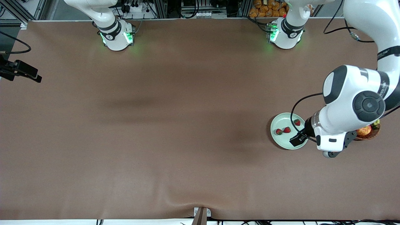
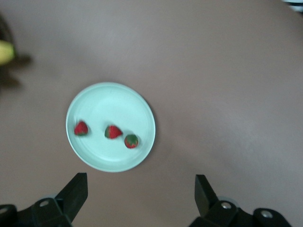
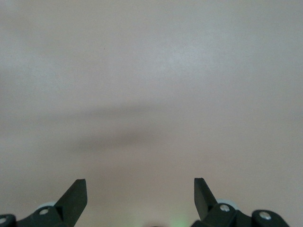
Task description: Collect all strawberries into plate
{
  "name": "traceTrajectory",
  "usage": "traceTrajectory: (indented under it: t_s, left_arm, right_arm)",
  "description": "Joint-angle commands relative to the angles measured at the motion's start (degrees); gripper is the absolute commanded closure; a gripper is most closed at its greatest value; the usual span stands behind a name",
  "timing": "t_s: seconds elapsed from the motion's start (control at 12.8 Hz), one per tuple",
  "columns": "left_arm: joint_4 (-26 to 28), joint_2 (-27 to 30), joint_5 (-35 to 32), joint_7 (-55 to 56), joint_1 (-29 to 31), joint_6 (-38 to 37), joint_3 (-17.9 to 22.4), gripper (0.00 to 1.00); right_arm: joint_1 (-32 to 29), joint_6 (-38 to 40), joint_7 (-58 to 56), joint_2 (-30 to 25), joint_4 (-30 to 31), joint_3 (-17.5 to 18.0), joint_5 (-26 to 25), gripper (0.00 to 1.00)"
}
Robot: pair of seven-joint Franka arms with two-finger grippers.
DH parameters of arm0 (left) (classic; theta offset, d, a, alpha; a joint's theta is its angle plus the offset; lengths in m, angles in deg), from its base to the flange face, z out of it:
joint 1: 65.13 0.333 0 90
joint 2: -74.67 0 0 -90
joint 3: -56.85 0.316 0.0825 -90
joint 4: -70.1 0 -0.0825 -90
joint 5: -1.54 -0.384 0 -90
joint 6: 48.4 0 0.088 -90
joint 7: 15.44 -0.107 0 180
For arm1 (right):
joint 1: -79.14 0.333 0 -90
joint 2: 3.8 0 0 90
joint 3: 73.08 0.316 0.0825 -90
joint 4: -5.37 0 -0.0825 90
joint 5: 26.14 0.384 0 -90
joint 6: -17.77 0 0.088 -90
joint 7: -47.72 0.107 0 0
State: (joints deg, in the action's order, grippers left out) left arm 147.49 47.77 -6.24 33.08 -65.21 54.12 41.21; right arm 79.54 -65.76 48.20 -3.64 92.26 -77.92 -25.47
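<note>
1. Brown surface point(image 1: 175, 125), wide and mostly bare, with both arm bases along the edge farthest from the front camera.
2. Plate point(image 1: 276, 125), pale mint-green, round, lying toward the left arm's end of the surface.
3. Strawberries, three, all on the plate: first point(image 1: 279, 132), second point(image 1: 287, 129) just beside it, third point(image 1: 297, 122) slightly apart from the pair.
4. Left end effector point(image 2: 141, 194): up in the air over the plate's edge, fingers spread wide apart, holding nothing.
5. Right end effector point(image 3: 140, 194): over bare surface, fingers spread apart, holding nothing; this arm waits.
6. Wicker basket point(image 1: 368, 135) with fruit, beside the plate, partly hidden by the left arm.
</note>
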Motion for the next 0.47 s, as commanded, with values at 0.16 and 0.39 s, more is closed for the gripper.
traceTrajectory:
  t_s: [0.16,0.39]
  left_arm:
    - [-0.2,10.2,-1.8,-23.2,0.8,-4.6,0.7,0.00]
    - [-0.1,13.6,-0.8,-32.3,2.9,-8.2,0.6,0.00]
  right_arm:
    - [-1.2,0.7,-0.4,-0.6,-0.1,1.0,-0.7,0.00]
    - [-1.2,0.7,-0.4,-0.5,-0.1,1.0,-0.7,0.00]
